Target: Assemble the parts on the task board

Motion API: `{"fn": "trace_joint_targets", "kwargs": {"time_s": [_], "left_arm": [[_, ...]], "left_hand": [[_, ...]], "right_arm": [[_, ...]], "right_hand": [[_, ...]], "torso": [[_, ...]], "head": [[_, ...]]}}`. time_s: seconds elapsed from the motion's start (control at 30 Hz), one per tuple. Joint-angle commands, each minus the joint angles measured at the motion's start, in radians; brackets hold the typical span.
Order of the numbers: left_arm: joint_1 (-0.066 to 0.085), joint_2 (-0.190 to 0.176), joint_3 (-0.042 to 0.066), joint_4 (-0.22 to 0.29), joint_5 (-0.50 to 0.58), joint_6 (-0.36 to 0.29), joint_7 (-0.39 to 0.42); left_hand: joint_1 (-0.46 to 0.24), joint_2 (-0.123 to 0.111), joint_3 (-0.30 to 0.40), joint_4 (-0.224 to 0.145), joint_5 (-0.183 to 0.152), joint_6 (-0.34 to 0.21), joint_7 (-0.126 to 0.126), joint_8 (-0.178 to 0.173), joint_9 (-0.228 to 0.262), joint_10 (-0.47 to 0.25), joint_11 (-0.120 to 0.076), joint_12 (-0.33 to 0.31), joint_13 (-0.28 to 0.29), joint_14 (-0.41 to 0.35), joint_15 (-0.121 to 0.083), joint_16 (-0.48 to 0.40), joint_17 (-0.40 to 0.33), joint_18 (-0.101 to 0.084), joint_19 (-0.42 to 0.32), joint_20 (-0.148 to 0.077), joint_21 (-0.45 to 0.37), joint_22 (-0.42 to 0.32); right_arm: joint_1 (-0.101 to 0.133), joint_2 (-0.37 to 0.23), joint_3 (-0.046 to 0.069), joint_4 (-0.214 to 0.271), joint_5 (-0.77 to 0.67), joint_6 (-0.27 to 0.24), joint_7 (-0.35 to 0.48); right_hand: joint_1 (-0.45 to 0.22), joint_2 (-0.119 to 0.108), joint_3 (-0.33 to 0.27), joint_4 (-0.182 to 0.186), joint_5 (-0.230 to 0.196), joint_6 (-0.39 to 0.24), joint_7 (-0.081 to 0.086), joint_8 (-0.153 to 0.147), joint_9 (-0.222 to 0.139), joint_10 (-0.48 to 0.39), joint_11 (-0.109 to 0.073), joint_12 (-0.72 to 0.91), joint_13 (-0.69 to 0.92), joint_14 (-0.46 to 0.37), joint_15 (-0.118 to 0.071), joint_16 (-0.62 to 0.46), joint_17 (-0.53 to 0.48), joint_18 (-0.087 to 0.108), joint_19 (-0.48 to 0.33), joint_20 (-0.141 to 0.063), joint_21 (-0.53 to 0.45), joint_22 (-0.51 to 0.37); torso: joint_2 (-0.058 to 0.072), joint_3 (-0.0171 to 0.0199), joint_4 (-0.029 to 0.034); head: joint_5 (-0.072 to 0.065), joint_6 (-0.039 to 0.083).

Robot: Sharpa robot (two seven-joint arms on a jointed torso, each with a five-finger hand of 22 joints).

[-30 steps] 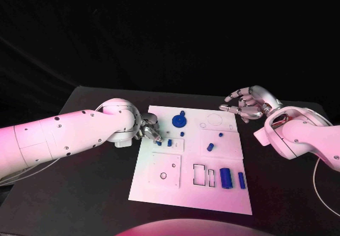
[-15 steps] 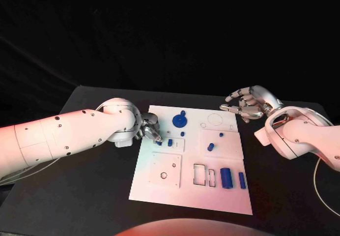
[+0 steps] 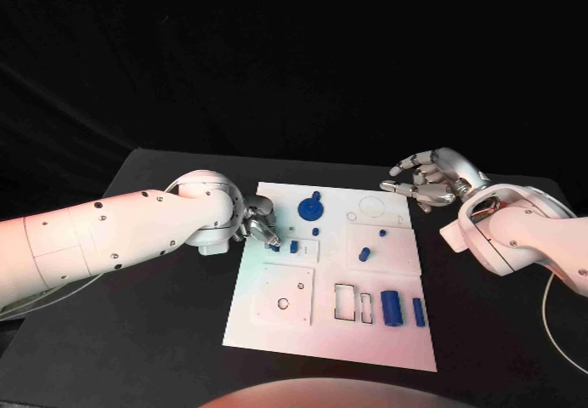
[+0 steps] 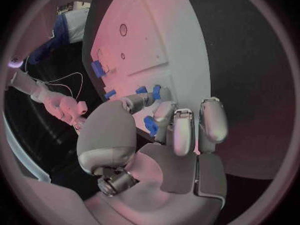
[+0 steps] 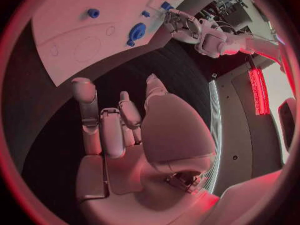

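The white task board (image 3: 321,340) is lying flat in the middle of the black bench (image 3: 147,340), long side running away from the robot. Its face is carrying outlined squares, thin rectangular slots, a small round hole and faint circle outlines.

Small blue parts are sitting on the board. A round blue disc with a knob (image 3: 310,206) is lying near the far edge. A small blue peg (image 3: 315,230) is sitting just below it. Two short blue pieces (image 3: 285,246) are standing close together by the board's left edge. A tilted blue piece (image 3: 364,253) is lying near the centre, with a tiny blue piece (image 3: 382,231) beyond it. At the near right, a thick blue block (image 3: 391,307) and a slimmer blue bar (image 3: 418,311) are lying side by side, upright along the board.

The left robot hand (image 3: 257,223) is hovering at the board's left edge, fingers curled toward the two short pieces; in the left wrist view its fingertips (image 4: 164,120) are sitting right by a blue piece, but contact is not clear, so I cannot tell whether it is holding anything.

The right robot hand (image 3: 423,180) is hanging off the board's far right corner, above the bench, fingers spread and loosely bent, holding nothing.
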Motion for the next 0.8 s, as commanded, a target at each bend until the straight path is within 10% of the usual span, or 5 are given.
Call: {"fn": "trace_joint_targets", "kwargs": {"time_s": [0.03,0.8], "left_arm": [[-0.003,0.002,-0.002,0.004,0.001,0.016,0.002],[-0.003,0.004,-0.002,-0.003,0.006,0.012,0.002]], "left_hand": [[-0.015,-0.017,0.018,-0.010,-0.007,0.012,-0.005,0.006,0.002,0.004,-0.002,0.004,0.000,0.072,-0.004,0.004,0.130,-0.020,0.005,-0.002,-0.004,0.002],[-0.074,-0.022,-0.134,0.083,-0.012,0.031,-0.005,-0.001,-0.001,0.005,-0.001,0.000,-0.001,0.072,-0.003,0.004,0.130,-0.021,0.007,-0.003,-0.007,0.002]], "right_arm": [[0.000,0.000,0.000,0.001,-0.005,0.000,0.008],[0.000,-0.001,0.000,0.002,-0.005,-0.001,0.008]], "right_hand": [[-0.005,0.007,-0.006,-0.001,-0.002,-0.007,-0.003,0.002,0.002,-0.008,0.000,-0.005,0.000,0.025,-0.004,-0.004,-0.001,0.015,-0.006,-0.001,-0.005,0.000],[-0.013,0.009,-0.009,-0.001,-0.002,-0.009,-0.003,0.005,0.001,-0.007,0.000,-0.004,-0.001,0.026,-0.005,-0.006,-0.002,0.014,-0.003,-0.002,-0.010,-0.002]], "torso": [[0.000,-0.0001,-0.0004],[0.000,-0.0002,-0.0004]], "head": [[-0.001,0.000],[-0.002,-0.001]]}}
